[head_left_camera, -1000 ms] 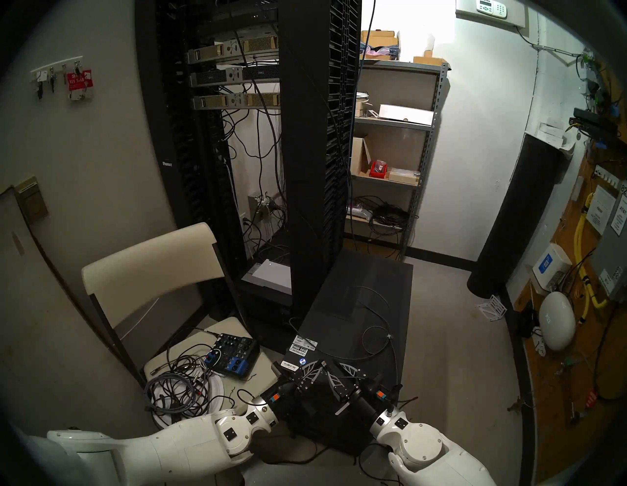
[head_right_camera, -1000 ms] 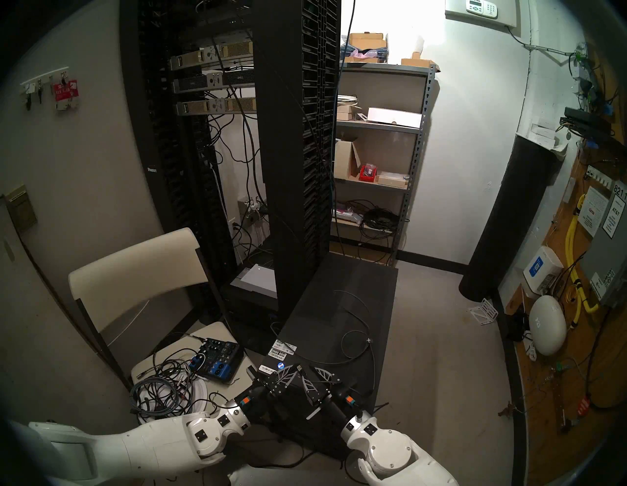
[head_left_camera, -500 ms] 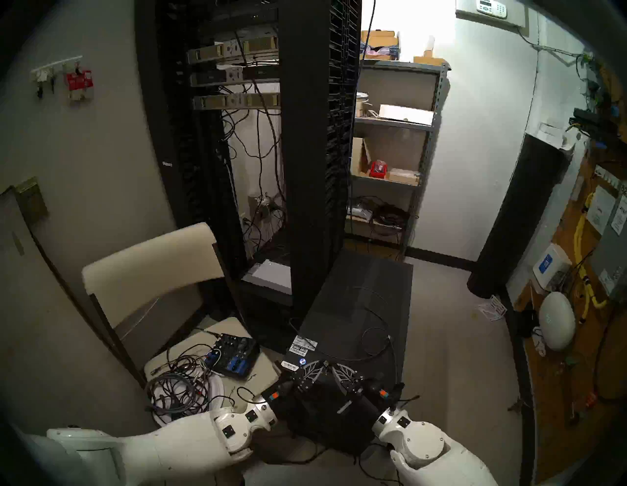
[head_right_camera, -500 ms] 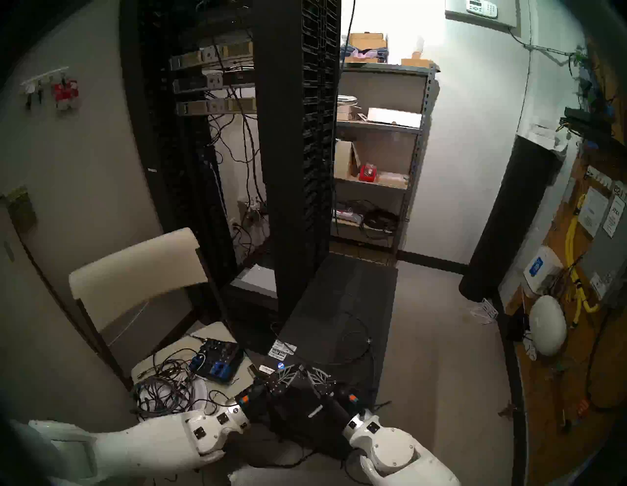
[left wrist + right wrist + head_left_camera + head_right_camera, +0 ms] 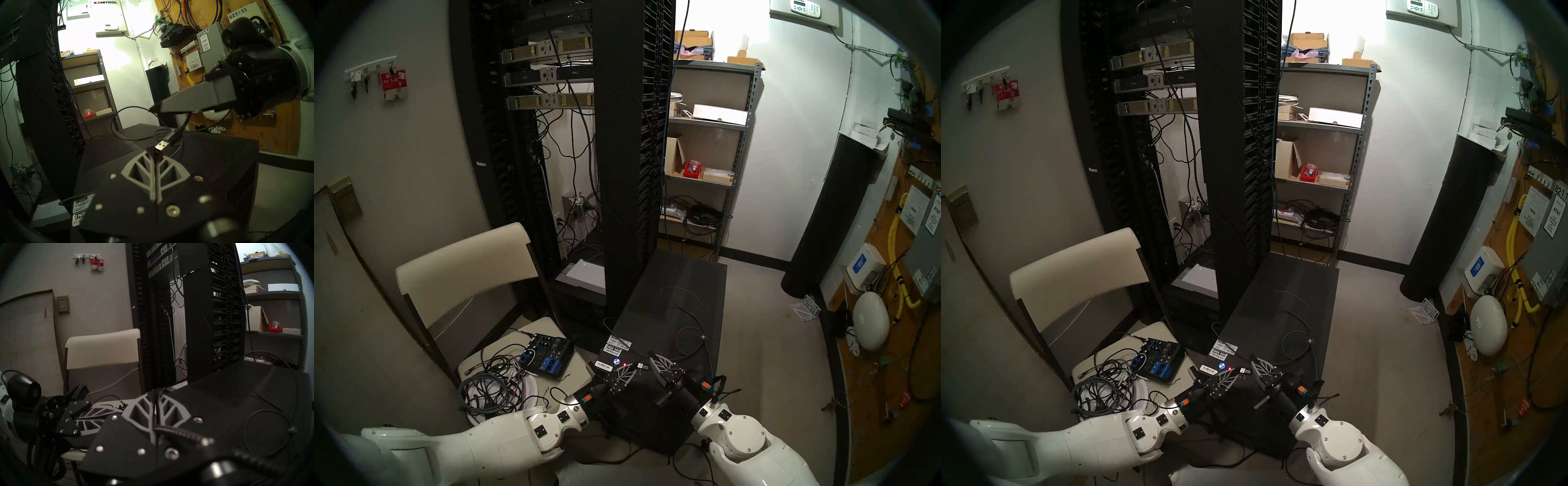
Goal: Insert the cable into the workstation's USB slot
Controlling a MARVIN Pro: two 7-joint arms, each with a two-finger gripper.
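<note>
The cable [image 5: 171, 135] lies in loops on top of the workstation [image 5: 683, 305], and its USB plug [image 5: 163, 145] hangs in the air just over the front edge of the case, metal tip free. The left pincer [image 5: 154, 153] is fully closed and seems to pinch the plug at its tip. The right pincer [image 5: 153, 108] is also fully closed, and the cord passes between its fingers a little behind the plug, so it appears to hold the cord. So the pick-up looks done, but the insertion is not: the plug is in no slot yet. I cannot see the USB slot itself in these views. What is left, I judge, is to turn the plug toward the front panel near the blue-lit button [image 5: 617, 361] and push it in.
</note>
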